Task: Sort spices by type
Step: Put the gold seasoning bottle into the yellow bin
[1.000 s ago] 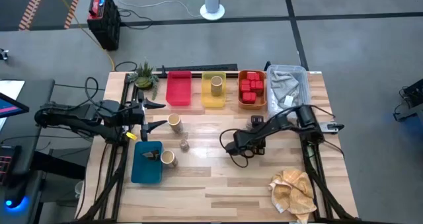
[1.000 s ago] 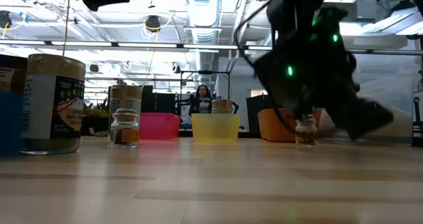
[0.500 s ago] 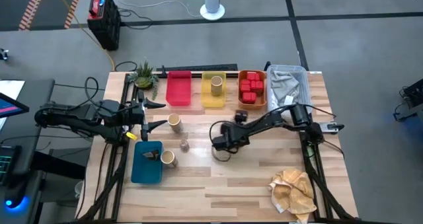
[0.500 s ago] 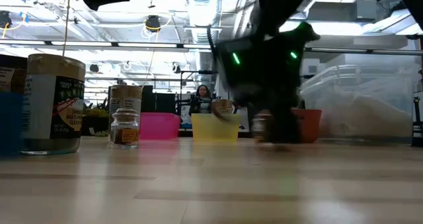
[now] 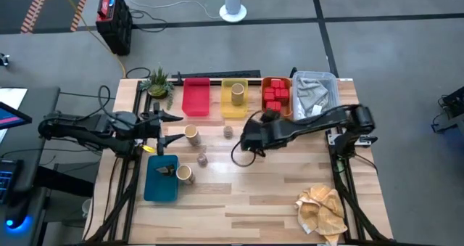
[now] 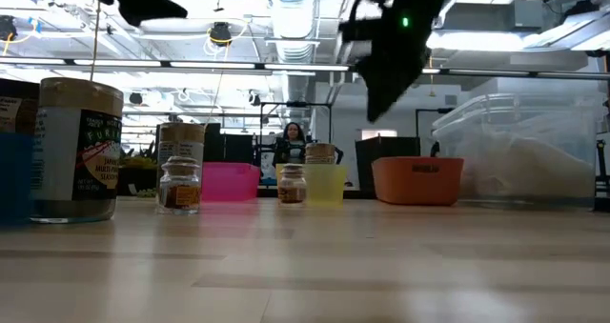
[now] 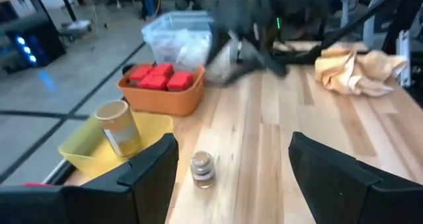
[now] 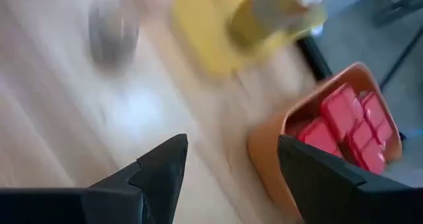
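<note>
A small brownish glass jar [image 5: 228,132] stands alone on the wood in front of the yellow tray [image 5: 233,109]; it also shows in the low view [image 6: 291,183] and between my left fingers' line of sight [image 7: 202,169]. My right gripper [image 5: 248,137] hangs open above the table just right of that jar, touching nothing [image 8: 231,178]. A second jar [image 5: 202,159] and two tan cylinders [image 5: 191,135] [image 5: 185,174] stand at the left middle. One tan cylinder [image 5: 237,93] is in the yellow tray. Red blocks [image 5: 275,97] fill the orange tray. My left gripper [image 5: 174,126] waits open at the left.
A pink tray [image 5: 196,97] lies left of the yellow one, and a blue tray [image 5: 156,184] sits near the front left. At the far right stands a clear bin [image 5: 316,92] with grey cloth; a beige cloth [image 5: 322,210] lies front right, a plant [image 5: 158,83] far left.
My right gripper has gone toward the table's left edge low over the wood with the small jar, then risen and tipped toward the far edge. The jar has moved along the table and now stands free in front of the yellow tray.
</note>
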You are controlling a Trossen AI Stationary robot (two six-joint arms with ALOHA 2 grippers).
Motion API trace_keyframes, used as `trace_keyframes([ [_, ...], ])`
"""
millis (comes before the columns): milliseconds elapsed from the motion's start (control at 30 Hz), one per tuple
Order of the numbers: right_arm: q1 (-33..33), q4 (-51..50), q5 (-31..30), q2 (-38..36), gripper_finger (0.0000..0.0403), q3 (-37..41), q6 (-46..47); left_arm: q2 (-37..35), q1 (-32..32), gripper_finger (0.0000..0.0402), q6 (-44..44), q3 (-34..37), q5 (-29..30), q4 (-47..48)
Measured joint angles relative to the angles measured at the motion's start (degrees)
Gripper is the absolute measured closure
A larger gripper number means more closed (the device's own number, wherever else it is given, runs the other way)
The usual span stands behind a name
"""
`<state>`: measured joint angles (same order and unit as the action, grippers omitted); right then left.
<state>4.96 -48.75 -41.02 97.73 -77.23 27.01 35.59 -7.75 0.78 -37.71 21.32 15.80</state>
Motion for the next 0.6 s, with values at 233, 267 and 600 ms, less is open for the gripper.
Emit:
trace_keyframes([
  [233, -3.50, 44.43, 2.05, -8.66, 0.0127, 15.05, -16.96, 19.77, 3.57, 0.0125, -3.72, -4.63, -0.55, -4.93],
  [267, -4.62, 48.46, 2.48, -9.48, 0.0127, 16.96, -18.44, 22.53, 4.71, 0.0125, -4.02, -6.58, -1.76, -3.95],
  [600, -7.92, 57.89, 5.79, -14.57, 0.0127, 24.88, -22.86, 45.96, 14.29, 0.0125, -8.02, -20.69, -16.12, 3.73],
])
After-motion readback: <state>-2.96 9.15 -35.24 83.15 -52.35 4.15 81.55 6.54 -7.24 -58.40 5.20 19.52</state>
